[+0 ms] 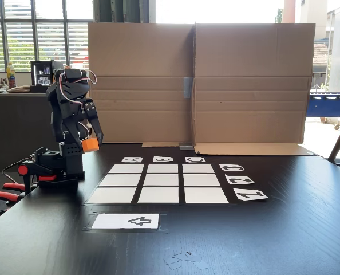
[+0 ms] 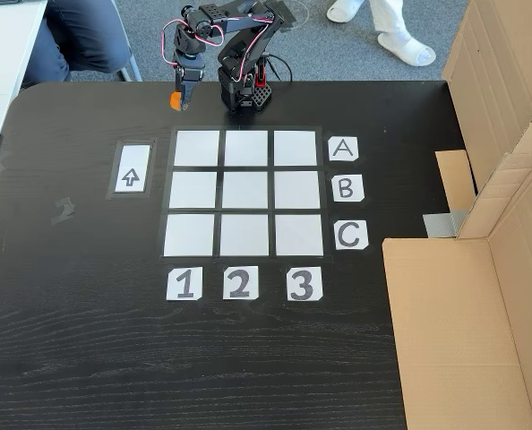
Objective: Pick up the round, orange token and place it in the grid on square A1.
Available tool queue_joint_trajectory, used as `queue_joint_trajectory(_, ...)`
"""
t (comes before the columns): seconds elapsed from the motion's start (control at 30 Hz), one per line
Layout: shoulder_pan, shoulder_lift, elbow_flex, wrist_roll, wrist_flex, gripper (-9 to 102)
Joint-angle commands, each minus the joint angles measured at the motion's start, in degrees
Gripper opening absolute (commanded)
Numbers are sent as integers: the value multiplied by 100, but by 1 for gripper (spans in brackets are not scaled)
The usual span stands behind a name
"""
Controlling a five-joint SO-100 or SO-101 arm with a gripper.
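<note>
Gripping the token (image 1: 90, 145), your gripper (image 1: 91, 143) hangs just above the table (image 2: 87, 340).

You can see the fingers pinch the orange piece at its sides, seemingly lifted clear of the surface, beside the arm's base (image 1: 55, 166). In the top-down fixed view it sits just outside the grid (image 2: 245, 193), near square A1 (image 2: 197, 148) and the arrow card (image 2: 131, 168).

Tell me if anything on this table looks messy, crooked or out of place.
Mostly tidy. In a fixed view, small scraps of clear tape lie loose on the table's near edge, below the arrow card. A pale smudge marks the tabletop. The grid looks straight.
</note>
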Motion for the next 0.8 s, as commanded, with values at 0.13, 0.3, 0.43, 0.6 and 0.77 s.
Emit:
queue_joint_trajectory(0.13,-316,-571,413,-105,-18,6)
queue_joint_trajectory(0.3,-387,-1266,422,-211,-79,6)
queue_joint_trajectory(0.43,-448,-1749,413,-220,-325,6)
queue_joint_trajectory(0.6,-606,-2180,369,-220,-677,6)
queue_joint_trajectory(0.77,-896,-2461,343,-229,-1046,7)
